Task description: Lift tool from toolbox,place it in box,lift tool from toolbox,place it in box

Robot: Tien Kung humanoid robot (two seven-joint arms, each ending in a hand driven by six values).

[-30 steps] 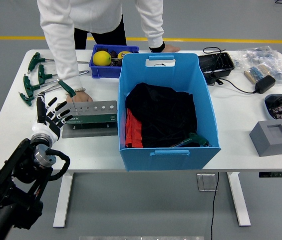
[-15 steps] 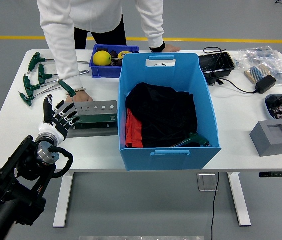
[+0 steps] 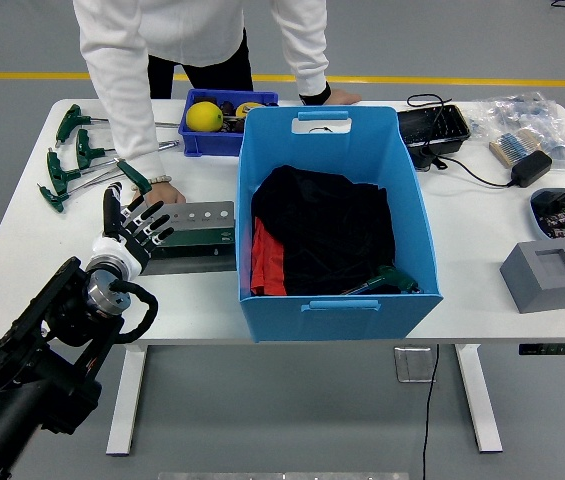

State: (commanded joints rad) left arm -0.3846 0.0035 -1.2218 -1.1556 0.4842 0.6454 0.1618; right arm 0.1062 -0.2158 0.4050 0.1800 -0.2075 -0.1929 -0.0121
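Reaching in from the lower left corner, the robot's left hand [image 3: 134, 228] hangs over the left end of the flat grey-and-green metal toolbox [image 3: 187, 236], fingers spread and holding nothing. No right hand appears anywhere.

One green-handled tool [image 3: 394, 278] already lies in the tall blue plastic box [image 3: 334, 220], down at its near right corner beside the black and red cloth [image 3: 317, 235], so I judge the first lift-and-place done. A second pick looks just begun: the hand is at the toolbox but has closed on nothing.

Several green T-handled wrenches [image 3: 74, 160] lie loose near the worktop's far left corner, apart from the toolbox; another green-handled tool stands up at the toolbox's left end.

A person in white sleeves leans on the far edge, one hand [image 3: 162, 193] flat on the worktop just behind the toolbox, close to the robot's fingers, the other hand [image 3: 340, 97] resting on the far edge behind the blue box.

What remains, as I read it: grasp, lift, carry right, release.
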